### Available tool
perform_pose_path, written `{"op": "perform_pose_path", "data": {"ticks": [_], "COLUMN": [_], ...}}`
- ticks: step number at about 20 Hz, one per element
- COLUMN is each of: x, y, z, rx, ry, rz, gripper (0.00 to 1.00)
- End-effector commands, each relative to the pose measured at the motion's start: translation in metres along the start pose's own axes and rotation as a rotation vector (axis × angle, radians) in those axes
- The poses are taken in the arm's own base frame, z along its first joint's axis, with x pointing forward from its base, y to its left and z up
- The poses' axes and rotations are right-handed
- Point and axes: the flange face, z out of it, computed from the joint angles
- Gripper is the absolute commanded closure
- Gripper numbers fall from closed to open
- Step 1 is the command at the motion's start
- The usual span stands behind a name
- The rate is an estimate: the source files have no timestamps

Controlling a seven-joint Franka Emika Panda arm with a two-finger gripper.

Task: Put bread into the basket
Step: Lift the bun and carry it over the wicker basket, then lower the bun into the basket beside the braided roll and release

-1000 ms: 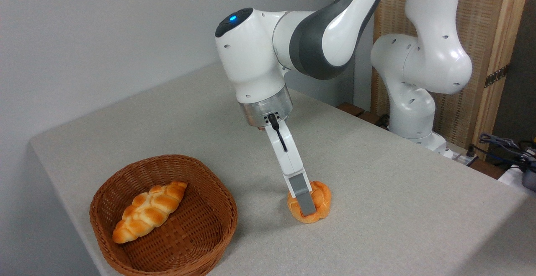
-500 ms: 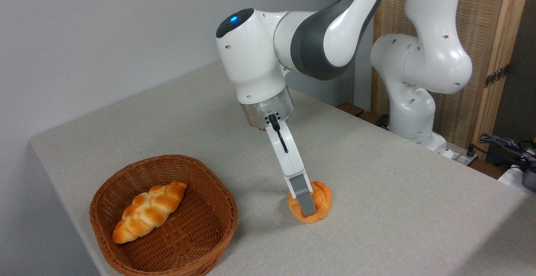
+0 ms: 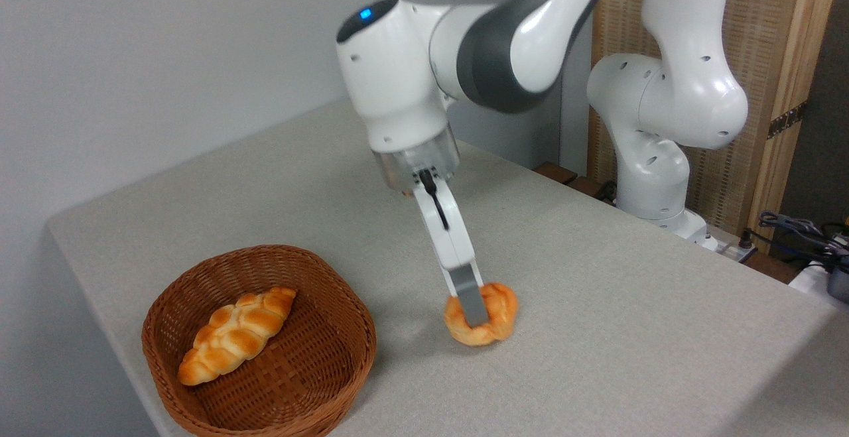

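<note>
Clearly the lift is the step in hand: the gripper (image 3: 475,314) is closed on the bread (image 3: 482,313), with the near grey finger pressed across the bun's front face and the other finger hidden behind it. The bun looks tilted and appears to be just off the table (image 3: 597,304), or barely touching it; the shadow beneath makes this hard to settle. It sits to the right of the basket (image 3: 199,390), apart from its rim, with a strip of bare cloth between them. Inside the basket lies the braided loaf (image 3: 235,334), set diagonally across the left half, which leaves the right half of the woven floor open.

By the look of things, the carry has not yet begun. The next move calls for raising the bun high enough to clear the wicker rim, then travelling leftward until it hangs over the free part of the basket floor, and only then letting go. The grip seems to hold the bun across its middle, but a slow, steady rise would be the safer course, lest the soft roll twist out between the fingers
</note>
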Motion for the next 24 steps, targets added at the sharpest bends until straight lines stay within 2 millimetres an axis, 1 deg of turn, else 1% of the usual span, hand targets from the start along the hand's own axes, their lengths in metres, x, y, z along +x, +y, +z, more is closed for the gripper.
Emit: {"op": "perform_pose_path", "data": {"ticks": [1, 2, 3, 5, 7, 8, 9, 10, 11, 12, 13, 16, 20, 24], "x": [0.011, 0.014, 0.018, 0.031, 0.043, 0.047, 0.049, 0.051, 0.055, 0.057, 0.059, 0.057, 0.058, 0.058], "y": [-0.022, -0.029, -0.037, -0.060, -0.086, -0.096, -0.103, -0.111, -0.119, -0.127, -0.130, -0.130, -0.131, -0.131], "z": [-0.064, -0.079, -0.089, -0.102, -0.102, -0.101, -0.098, -0.094, -0.090, -0.084, -0.079, -0.076, -0.071, -0.072], "rx": [0.009, 0.021, 0.021, 0.015, 0.030, 0.053, 0.084, 0.117, 0.146, 0.172, 0.180, 0.178, 0.170, 0.171], "ry": [0.126, 0.175, 0.219, 0.295, 0.334, 0.346, 0.361, 0.386, 0.409, 0.421, 0.420, 0.415, 0.410, 0.411], "rz": [-0.057, -0.081, -0.126, -0.244, -0.313, -0.327, -0.337, -0.350, -0.358, -0.370, -0.368, -0.368, -0.370, -0.371], "gripper": [0.63, 0.63, 0.63, 0.63, 0.59, 0.54, 0.51, 0.46, 0.37, 0.19, 0.09, 0.00, 0.00, 0.00]}}
